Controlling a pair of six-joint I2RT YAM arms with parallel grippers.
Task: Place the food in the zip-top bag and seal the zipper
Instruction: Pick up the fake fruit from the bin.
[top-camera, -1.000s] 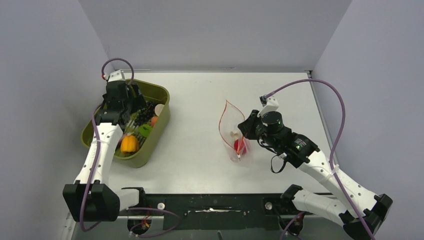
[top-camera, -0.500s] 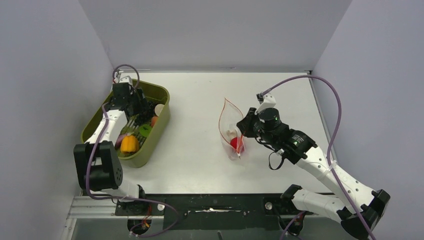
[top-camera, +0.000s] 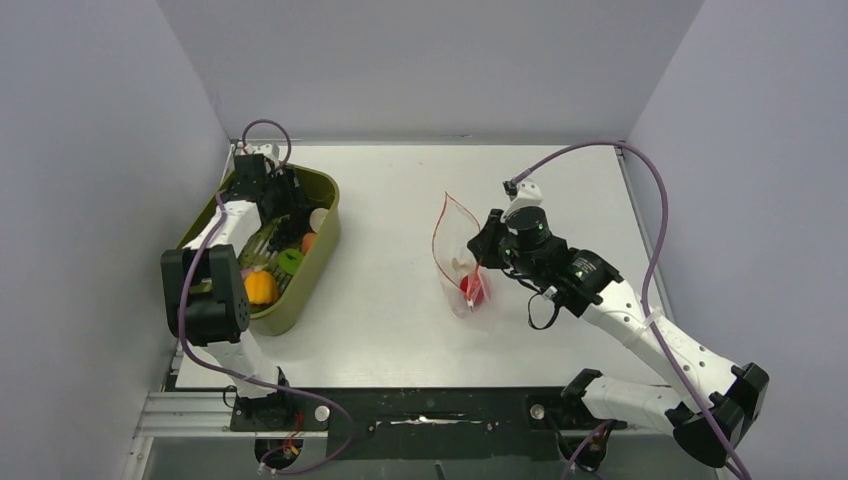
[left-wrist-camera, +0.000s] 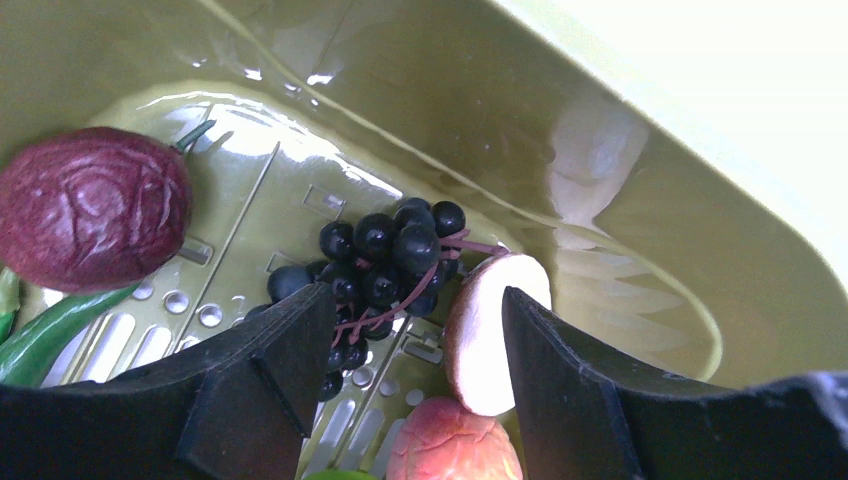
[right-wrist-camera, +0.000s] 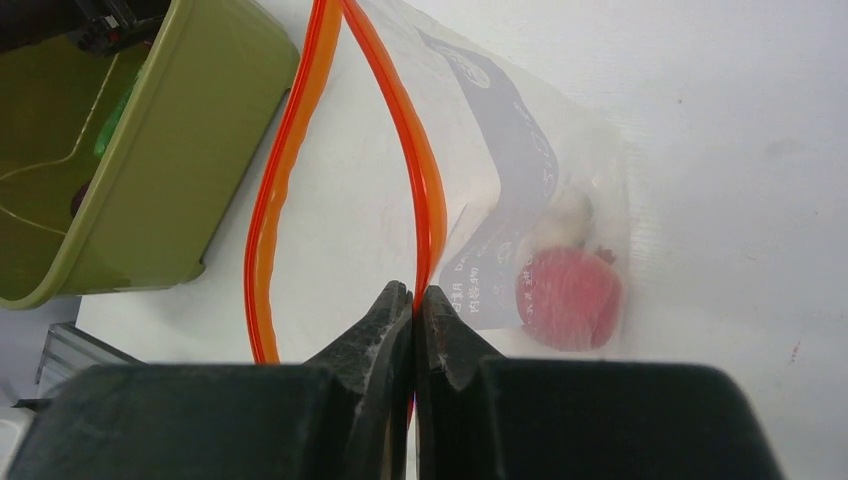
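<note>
Zip-top bag (top-camera: 455, 250) is sitting mid-tabletop (top-camera: 390, 210), mouth gaping. Right gripper (right-wrist-camera: 412, 292) jaws are pinching closed on its zipper (right-wrist-camera: 425, 180). Film is looking light, limp, slippery; stiffer strip judged the best hold. Left gripper (left-wrist-camera: 415, 305) jaws are hanging wide, empty, over grape bunch (left-wrist-camera: 390, 250) in olive tub (top-camera: 318, 268). Pale item (right-wrist-camera: 572, 212) beside red fruit (right-wrist-camera: 568, 297) inside is showing blurred.

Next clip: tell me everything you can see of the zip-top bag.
The zip-top bag is small, clear, thin plastic with faint grey print. Its orange-red zipper gapes open in a loop. The right gripper is shut on one lip, holding the mouth open, while the bag rests on the white table. Inside lie a red round piece and a pale piece.
</note>
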